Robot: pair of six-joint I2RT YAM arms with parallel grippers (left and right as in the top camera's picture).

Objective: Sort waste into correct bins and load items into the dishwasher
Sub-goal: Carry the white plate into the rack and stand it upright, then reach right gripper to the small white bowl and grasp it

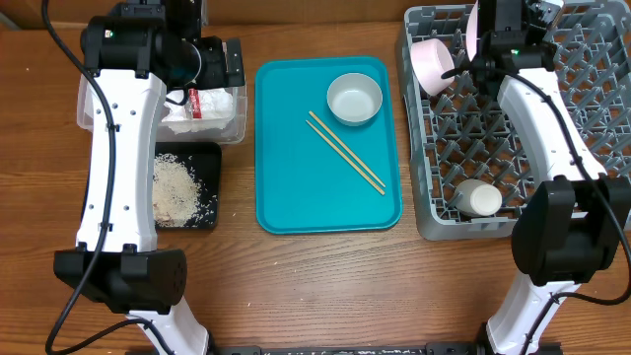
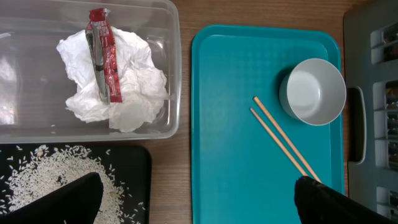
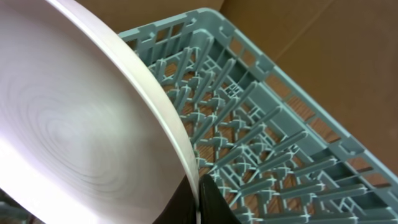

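My right gripper (image 3: 200, 198) is shut on the rim of the pale plate (image 3: 74, 118), holding it on edge above the grey dishwasher rack (image 3: 261, 143); from overhead the plate (image 1: 476, 30) shows edge-on at the rack's far left. A pink bowl (image 1: 431, 64) and a white cup (image 1: 482, 199) lie in the rack (image 1: 592, 128). My left gripper (image 2: 196, 208) hangs open, with nothing between its fingers. It is near the clear tub (image 2: 174, 74), which holds white tissue (image 2: 134, 93) and the red wrapper (image 2: 102, 53). Rice (image 2: 46, 171) lies on the black tray (image 2: 140, 162).
The teal serving tray (image 1: 286, 187) in the middle carries a white bowl (image 1: 354, 99) and a pair of chopsticks (image 1: 345, 153) lying diagonally. Bare wooden table shows between the tray, the bins and the rack.
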